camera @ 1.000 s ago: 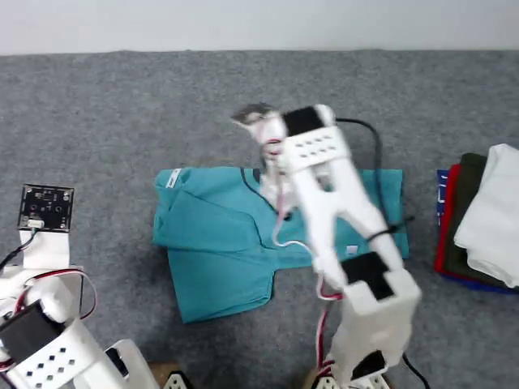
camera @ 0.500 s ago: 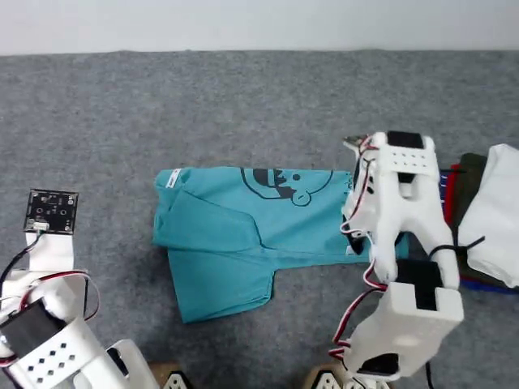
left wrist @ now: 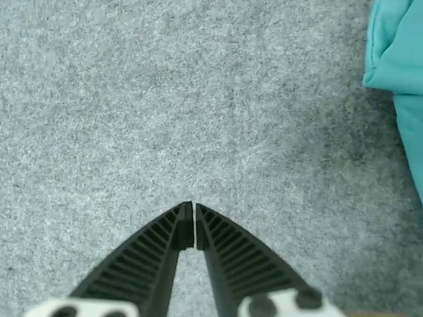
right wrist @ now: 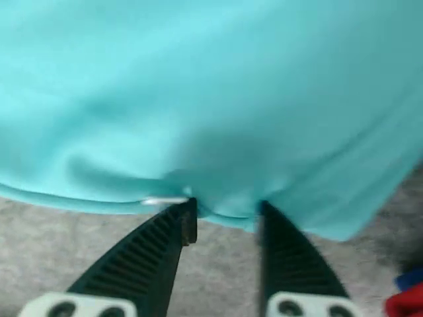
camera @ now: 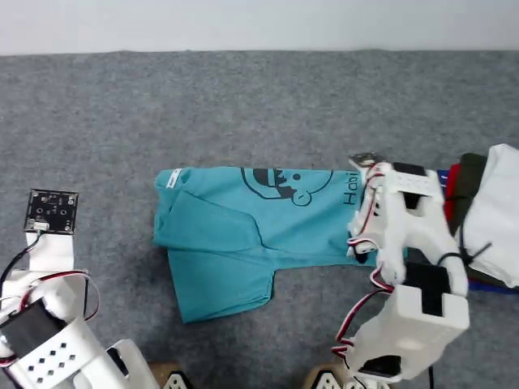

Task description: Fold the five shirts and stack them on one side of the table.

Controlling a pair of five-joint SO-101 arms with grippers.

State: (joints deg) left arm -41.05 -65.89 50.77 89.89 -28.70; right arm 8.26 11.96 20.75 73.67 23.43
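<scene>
The right jaws stand apart, their tips at the hem of the teal shirt (right wrist: 198, 86), with the edge of the cloth lying across the gap between them. Whether they touch it I cannot tell. The left jaws are closed together, tip against tip, above bare grey bench (left wrist: 165, 99), with a corner of the teal shirt (left wrist: 396, 53) off to one side, well apart from them.

From above, the right arm (camera: 409, 235) hangs over the shirt's right end, next to the pile. The left arm (camera: 49, 332) sits at the near left corner of the bench (camera: 122, 113).

The teal shirt (camera: 243, 235) lies flat in the middle of the bench, partly folded. Its left sleeve is turned in over the body, and a flap of cloth sticks out toward the near side. A dark cartoon print and some dark lettering show along its far edge.

At the right edge of the bench is a pile of folded shirts (camera: 470, 186), with white on top, then dark, red and blue.
</scene>
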